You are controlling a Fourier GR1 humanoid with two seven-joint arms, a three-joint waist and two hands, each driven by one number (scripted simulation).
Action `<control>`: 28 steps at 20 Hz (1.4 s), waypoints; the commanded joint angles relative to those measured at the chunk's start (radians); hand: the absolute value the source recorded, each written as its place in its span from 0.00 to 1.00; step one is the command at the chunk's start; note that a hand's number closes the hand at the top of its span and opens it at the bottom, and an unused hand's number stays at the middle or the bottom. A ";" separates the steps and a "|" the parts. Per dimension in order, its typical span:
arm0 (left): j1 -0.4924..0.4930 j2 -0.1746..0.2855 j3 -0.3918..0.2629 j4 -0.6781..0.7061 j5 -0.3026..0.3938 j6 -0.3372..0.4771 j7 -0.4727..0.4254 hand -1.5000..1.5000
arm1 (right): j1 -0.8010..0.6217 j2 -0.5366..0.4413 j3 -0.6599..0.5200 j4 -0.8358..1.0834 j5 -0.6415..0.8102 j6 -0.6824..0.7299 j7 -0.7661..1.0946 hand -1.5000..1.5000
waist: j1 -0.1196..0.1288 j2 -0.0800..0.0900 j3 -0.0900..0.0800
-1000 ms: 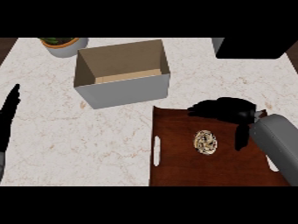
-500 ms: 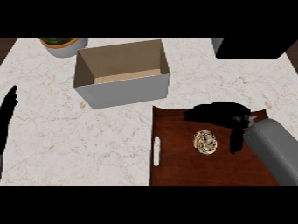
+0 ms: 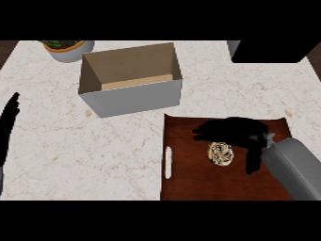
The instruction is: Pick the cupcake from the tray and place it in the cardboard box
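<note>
A cupcake (image 3: 222,154) with pale swirled topping sits on the dark brown tray (image 3: 190,179) at the lower right. My right hand (image 3: 238,132) hovers just above and behind the cupcake, fingers spread toward the left and thumb hanging down at the cupcake's right; it holds nothing. The open cardboard box (image 3: 130,78) stands up and to the left of the tray, its inside bare. My left hand (image 3: 2,136) rests at the left edge with straight fingers pointing up.
A potted plant (image 3: 67,47) stands at the back left beside the box. A black appliance (image 3: 274,50) fills the back right corner. The tray's white handle (image 3: 168,162) faces the marble counter (image 3: 86,150).
My right hand and forearm have shifted left and slightly down, closing in over the cupcake. The left hand, box and cupcake have not moved.
</note>
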 commanded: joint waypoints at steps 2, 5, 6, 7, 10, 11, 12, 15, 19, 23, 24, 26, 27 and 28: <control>-0.057 0.001 0.039 0.090 -0.012 -0.023 -0.039 0.50 | 0.010 -0.013 0.008 -0.043 0.062 0.077 0.006 0.00 | -0.001 0.002 0.000; 0.014 -0.048 -0.013 -0.059 -0.060 0.023 0.042 0.50 | 0.106 -0.014 0.032 -0.103 0.094 0.058 0.077 0.00 | 0.001 0.000 0.000; -0.023 -0.020 0.017 -0.037 -0.043 -0.009 0.047 0.50 | 0.090 0.046 0.024 -0.113 0.097 0.091 0.148 0.00 | 0.000 0.000 0.000; 0.000 -0.001 0.056 0.028 -0.015 -0.044 -0.043 0.50 | 0.060 0.024 0.017 -0.034 0.121 0.061 0.090 0.00 | 0.003 0.002 0.000; 0.002 -0.061 0.019 -0.013 -0.072 0.009 -0.002 0.50 | 0.022 0.067 0.005 0.053 0.164 0.044 0.077 0.00 | 0.005 0.002 0.000; 0.005 -0.019 0.052 -0.036 -0.032 -0.054 0.005 0.50 | 0.007 0.078 -0.015 0.137 0.174 -0.030 0.021 0.00 | 0.008 0.003 0.001; 0.017 -0.049 0.037 -0.031 -0.061 -0.036 -0.012 0.50 | 0.037 0.099 -0.025 0.108 0.190 -0.034 0.046 1.00 | 0.005 0.002 0.000; 0.020 -0.027 0.046 -0.061 -0.047 -0.046 0.027 0.50 | 0.072 0.119 -0.035 0.028 0.187 -0.176 0.063 1.00 | 0.004 0.001 0.001; 0.039 -0.030 0.070 -0.048 -0.040 -0.065 -0.012 0.50 | 0.042 0.200 -0.057 0.076 0.221 -0.238 0.085 1.00 | 0.004 0.001 0.000; 0.027 -0.038 0.063 -0.039 -0.066 -0.022 0.014 0.50 | 0.123 0.287 -0.166 0.059 0.220 -0.295 0.415 1.00 | -0.032 -0.010 -0.001; 0.053 -0.050 0.071 -0.024 -0.054 -0.019 0.002 0.50 | 0.125 0.287 -0.238 0.065 0.205 -0.304 0.506 1.00 | -0.052 -0.014 -0.003; 0.066 -0.023 0.090 -0.031 -0.063 -0.012 0.023 0.50 | 0.192 0.293 -0.330 0.068 0.197 -0.351 0.657 1.00 | -0.104 -0.031 -0.002; 0.059 -0.040 0.091 -0.026 -0.055 -0.004 0.025 0.50 | 0.203 0.317 -0.365 0.068 0.192 -0.360 0.735 1.00 | -0.133 -0.032 -0.005; 0.067 -0.034 0.092 -0.019 -0.062 -0.003 0.023 0.50 | 0.215 0.337 -0.383 0.044 0.210 -0.398 0.811 1.00 | -0.131 -0.031 -0.006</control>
